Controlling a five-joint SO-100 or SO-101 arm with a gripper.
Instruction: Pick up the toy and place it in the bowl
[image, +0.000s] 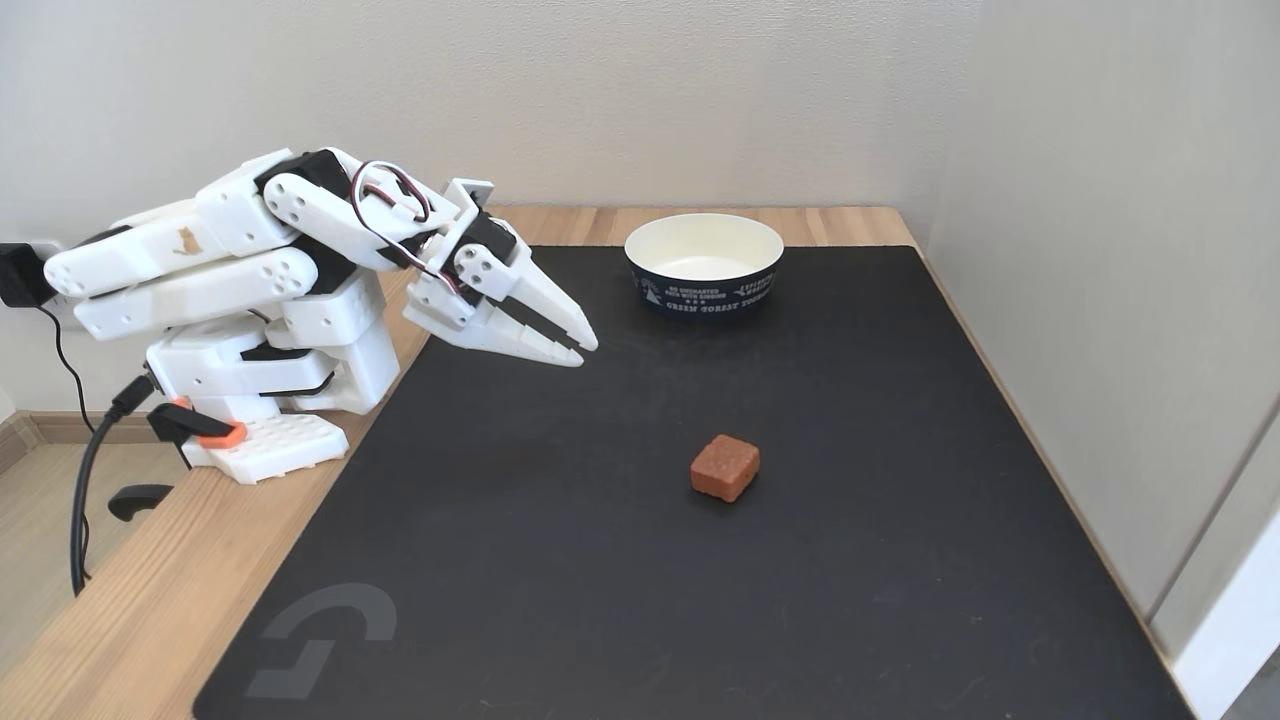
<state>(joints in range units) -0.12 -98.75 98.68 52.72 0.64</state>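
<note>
In the fixed view the toy (725, 467), a small reddish-brown cube with rounded edges, lies on the black mat (850, 560) near its middle. The bowl (704, 264), cream-white inside and dark navy outside with white lettering, stands at the mat's far edge and holds nothing. My white gripper (585, 352) hangs a little above the mat's left part, pointing right and down, its fingers shut with nothing between them. It is well to the left of and behind the toy, and to the left of the bowl.
The arm's base (270, 440) is clamped to the wooden table (120, 600) at the left, with black cables (85, 480) hanging off the edge. A white wall (1100, 250) runs close along the mat's right side.
</note>
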